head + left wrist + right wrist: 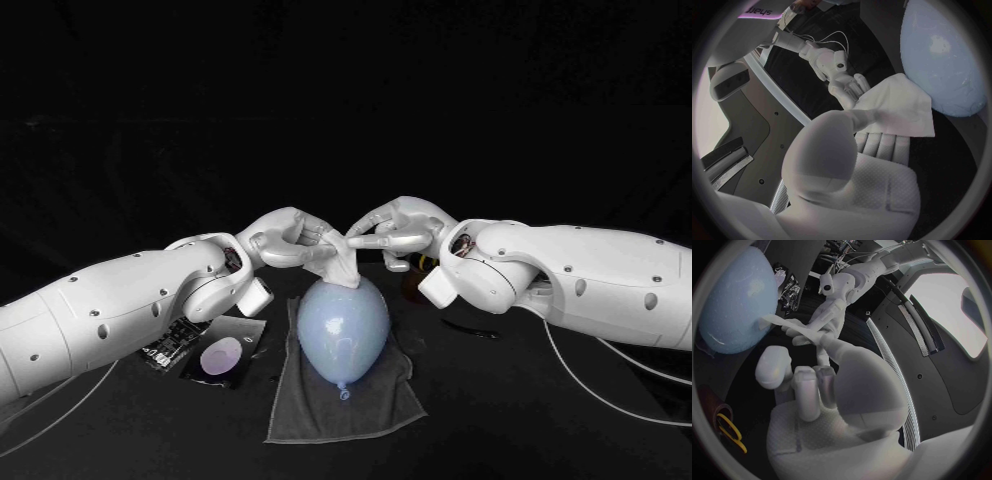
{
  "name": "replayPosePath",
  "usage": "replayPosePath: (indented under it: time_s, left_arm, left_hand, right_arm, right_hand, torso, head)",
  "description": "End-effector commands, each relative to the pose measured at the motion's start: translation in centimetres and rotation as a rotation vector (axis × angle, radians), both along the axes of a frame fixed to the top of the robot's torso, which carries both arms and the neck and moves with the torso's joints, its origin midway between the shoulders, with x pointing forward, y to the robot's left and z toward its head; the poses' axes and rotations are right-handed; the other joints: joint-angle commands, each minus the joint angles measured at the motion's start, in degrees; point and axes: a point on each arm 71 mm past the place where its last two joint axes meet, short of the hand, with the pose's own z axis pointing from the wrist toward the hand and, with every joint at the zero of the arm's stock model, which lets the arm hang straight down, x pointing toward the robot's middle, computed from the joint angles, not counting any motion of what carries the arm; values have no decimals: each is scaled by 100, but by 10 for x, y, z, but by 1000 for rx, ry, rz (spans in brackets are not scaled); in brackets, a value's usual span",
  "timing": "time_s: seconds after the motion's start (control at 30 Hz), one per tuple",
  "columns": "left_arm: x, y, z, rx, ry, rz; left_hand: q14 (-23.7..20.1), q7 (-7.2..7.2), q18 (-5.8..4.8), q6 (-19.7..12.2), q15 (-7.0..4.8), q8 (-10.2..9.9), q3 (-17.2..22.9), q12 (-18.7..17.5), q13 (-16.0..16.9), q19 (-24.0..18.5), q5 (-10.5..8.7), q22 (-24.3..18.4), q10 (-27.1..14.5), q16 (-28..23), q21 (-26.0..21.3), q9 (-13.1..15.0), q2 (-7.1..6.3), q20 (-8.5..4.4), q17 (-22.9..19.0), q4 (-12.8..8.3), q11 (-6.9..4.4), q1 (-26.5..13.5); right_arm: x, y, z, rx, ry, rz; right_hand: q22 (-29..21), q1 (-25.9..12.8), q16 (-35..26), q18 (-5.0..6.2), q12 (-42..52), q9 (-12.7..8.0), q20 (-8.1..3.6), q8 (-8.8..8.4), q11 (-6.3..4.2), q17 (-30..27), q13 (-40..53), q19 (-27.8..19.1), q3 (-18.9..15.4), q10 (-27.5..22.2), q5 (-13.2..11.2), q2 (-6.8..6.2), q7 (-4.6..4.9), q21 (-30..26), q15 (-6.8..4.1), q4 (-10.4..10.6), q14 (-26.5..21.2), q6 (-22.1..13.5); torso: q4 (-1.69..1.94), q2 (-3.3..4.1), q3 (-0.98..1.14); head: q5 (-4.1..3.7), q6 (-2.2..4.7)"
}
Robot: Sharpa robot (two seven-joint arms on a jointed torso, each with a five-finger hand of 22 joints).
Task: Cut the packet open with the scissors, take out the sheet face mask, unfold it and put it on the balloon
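Head view: on the dark worktop (577,420) a grey towel (310,415) carries the balloon (343,325), long axis twelve to six, knot at six. At its twelve o'clock end the left hand (289,238) and right hand (389,230) pinch the sheet mask (342,265) in their fingers, its top hidden between them.

The pale blue balloon (343,325) is lying lengthwise on a grey towel (310,405), knot end towards the robot. Right over its far end hangs the white sheet mask (342,265), folded up, pinched at the top by the left hand (289,240) and right hand (389,232). Can't tell if its bottom edge touches the balloon. The dark packet with a lilac oval (219,357) lies flat just left of the balloon. The yellow-handled scissors (731,427) stand in a brown cup on the balloon's right side.
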Motion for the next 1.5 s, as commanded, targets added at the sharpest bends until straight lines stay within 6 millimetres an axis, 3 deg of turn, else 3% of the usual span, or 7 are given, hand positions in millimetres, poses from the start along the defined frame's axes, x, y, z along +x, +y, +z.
replayPosePath:
  time_s: [0.03, 0.33, 0.47, 0.6, 1.0, 1.23, 1.5]
  left_arm:
    - [1, 0, 1, -14, 8, 25]
    - [3, 2, 1, -3, 12, 62]
    - [4, 4, 0, 3, 7, 74]
    - [4, 4, 1, 7, 1, 78]
    - [2, 7, 7, -52, -60, 94]
    - [-1, 7, 12, -103, -89, 106]
    - [1, 8, 14, -121, -110, 165]
  left_hand:
    - [-148, 172, -59, -134, 60, -60, -144, -14, 2, -135, 5, -39, -170, -40, -75, -26, -132, 54, -26, 44, 80, -87]
    - [-509, 250, 16, -349, 141, -130, -774, 24, 22, -243, 7, -349, -356, 84, -507, -62, -574, 279, -27, 166, 143, -355]
    - [-773, 267, 44, -422, 186, -173, -998, 32, 25, -413, 6, -612, -404, 136, -898, -112, -708, 438, -44, 185, 174, -324]
    - [-993, 300, 4, -504, 228, -231, -1254, 42, 27, -544, 8, -847, -443, 199, -1244, -185, -820, 475, -70, 210, 194, -281]
    - [-1192, 260, -90, -546, 240, -263, -1682, 117, 43, -498, 8, -1131, -361, 371, -1606, -302, -814, 474, -115, 298, 169, -138]
    - [-955, 187, 15, -389, 122, -181, -2070, 398, 85, -170, 8, -1233, 73, 721, -1660, -338, -883, 466, -41, 473, 57, -225]
    - [-726, 48, 178, -129, -30, 6, -2259, 747, 153, 220, 10, -1304, 447, 1214, -1661, -338, -753, 459, 105, 676, -99, -98]
  right_arm:
    - [-3, 2, 2, 26, -6, 46]
    - [-3, -2, 2, 39, -2, 26]
    - [-2, -4, 2, 44, 5, 8]
    - [0, -7, 1, 51, 17, -17]
    - [4, -13, -1, 52, 50, -61]
    - [6, -15, -2, 48, 58, -85]
    - [7, -15, -2, 47, 62, -92]
  right_hand:
    - [401, -87, 30, 83, 37, 154, -3, 106, -34, 1505, 1391, 49, 63, 529, 13, -13, -27, 31, -38, -26, 593, 13]
    - [403, -102, 30, 82, 41, 160, -4, 116, -35, 1505, 1394, 49, 78, 532, 13, -16, -28, 33, -39, -35, 593, 11]
    - [414, -133, 30, 79, 40, 170, -5, 133, -36, 1505, 1394, 58, 109, 531, 13, -19, -29, 53, -40, -51, 593, 6]
    - [420, -153, 30, 77, 48, 177, -6, 145, -38, 1505, 1400, 63, 133, 536, 13, -18, -31, 65, -41, -62, 593, 3]
    - [436, -187, 30, 71, 49, 187, -8, 164, -40, 1505, 1401, 79, 172, 537, 13, -14, -33, 97, -43, -79, 593, 0]
    - [439, -195, 30, 70, 52, 190, -9, 169, -41, 1505, 1404, 82, 181, 538, 13, -14, -34, 102, -44, -83, 593, -1]
    - [445, -219, 30, 69, 52, 197, -11, 184, -44, 1505, 1404, 88, 211, 539, 13, -14, -37, 112, -46, -99, 593, -3]
  torso:
    - [0, 3, -4]
    - [6, 1, -8]
    - [4, 3, -8]
    - [6, 4, -8]
    - [-1, 5, -6]
    - [2, 5, -7]
    - [2, 5, -7]
  head:
    - [-4, 3]
    - [-11, 10]
    - [-10, 15]
    - [-12, 10]
    - [-10, 18]
    - [-15, 15]
    - [-8, 16]
